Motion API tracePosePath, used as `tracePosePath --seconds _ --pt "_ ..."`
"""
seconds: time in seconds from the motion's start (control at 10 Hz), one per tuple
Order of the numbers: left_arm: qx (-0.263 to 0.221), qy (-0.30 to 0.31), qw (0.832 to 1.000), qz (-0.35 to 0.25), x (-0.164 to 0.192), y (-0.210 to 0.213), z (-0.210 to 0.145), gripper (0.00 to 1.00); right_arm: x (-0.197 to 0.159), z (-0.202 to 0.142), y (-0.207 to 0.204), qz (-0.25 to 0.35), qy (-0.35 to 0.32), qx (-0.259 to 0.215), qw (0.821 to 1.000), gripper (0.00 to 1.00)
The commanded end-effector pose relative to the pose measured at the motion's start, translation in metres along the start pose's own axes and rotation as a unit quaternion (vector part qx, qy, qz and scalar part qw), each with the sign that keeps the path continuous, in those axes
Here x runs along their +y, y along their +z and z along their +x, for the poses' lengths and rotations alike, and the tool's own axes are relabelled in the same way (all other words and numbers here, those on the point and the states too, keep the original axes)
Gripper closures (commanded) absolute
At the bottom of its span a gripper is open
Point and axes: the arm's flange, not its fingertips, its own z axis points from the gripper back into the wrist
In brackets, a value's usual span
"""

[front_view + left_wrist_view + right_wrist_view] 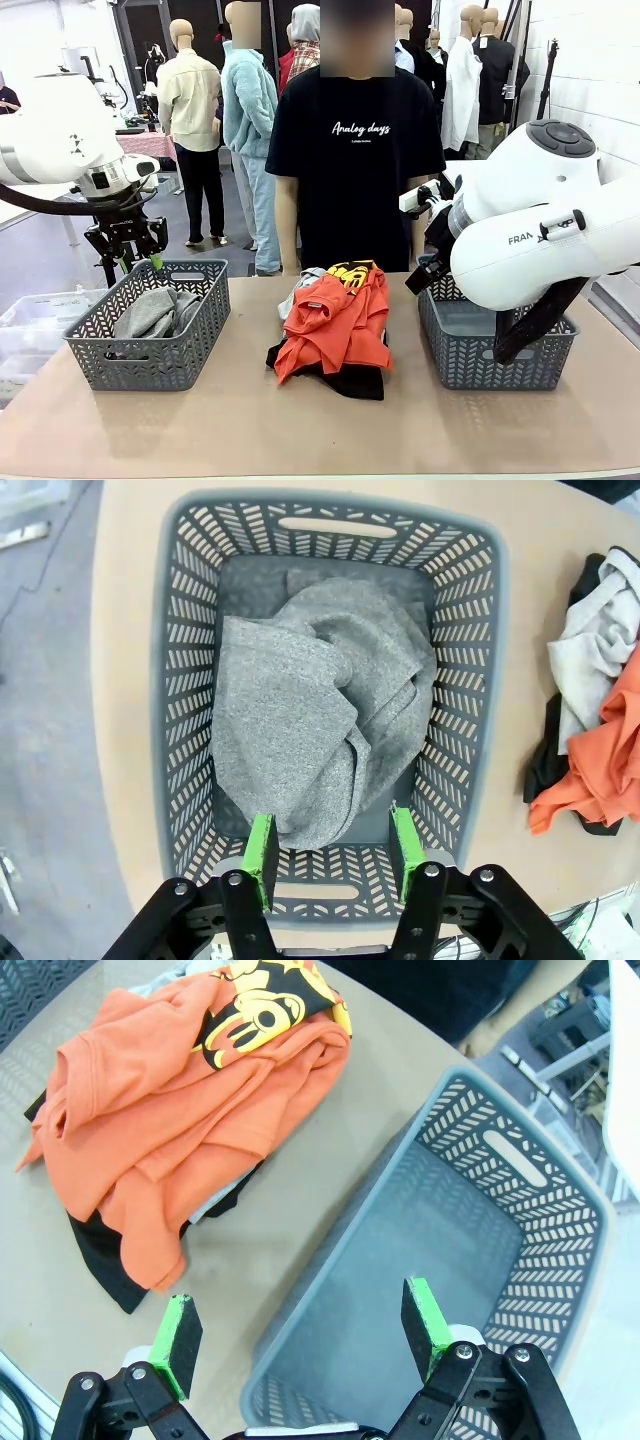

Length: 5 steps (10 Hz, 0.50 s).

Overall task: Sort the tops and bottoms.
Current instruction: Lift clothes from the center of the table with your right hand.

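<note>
Left claw (331, 830) and right claw (300, 1305), both gaping and empty.

The left claw hangs with its jaws partly apart and nothing between them, above one end of the left basket (178, 730). The dark grey T-shirt (310, 730) lies crumpled on the basket's floor, below and just ahead of the fingers. The right claw's jaws stand wide apart over the near rim of the right basket (560, 1260), which stretches ahead past one finger. Beyond the other finger, on the table (300, 1190), the orange-red shirt (170, 1100) tops a heap, with the black bottoms (105, 1265) peeking out beneath it and the light grey sweatshirt (600, 640) at its edge.
</note>
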Motion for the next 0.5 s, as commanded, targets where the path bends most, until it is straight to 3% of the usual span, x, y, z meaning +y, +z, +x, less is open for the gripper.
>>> tracePosePath --seconds 0.0,0.4 --pt "-0.001 0.002 1.000 -0.001 0.0012 0.0003 -0.0002 0.41 -0.0003 -0.0001 -0.0005 0.000 -0.001 -0.003 1.000 0.00" --pt "-0.001 0.002 1.000 -0.001 0.0012 0.0003 -0.0002 0.41 -0.0003 -0.0001 -0.0005 0.000 -0.001 -0.003 1.000 0.00"
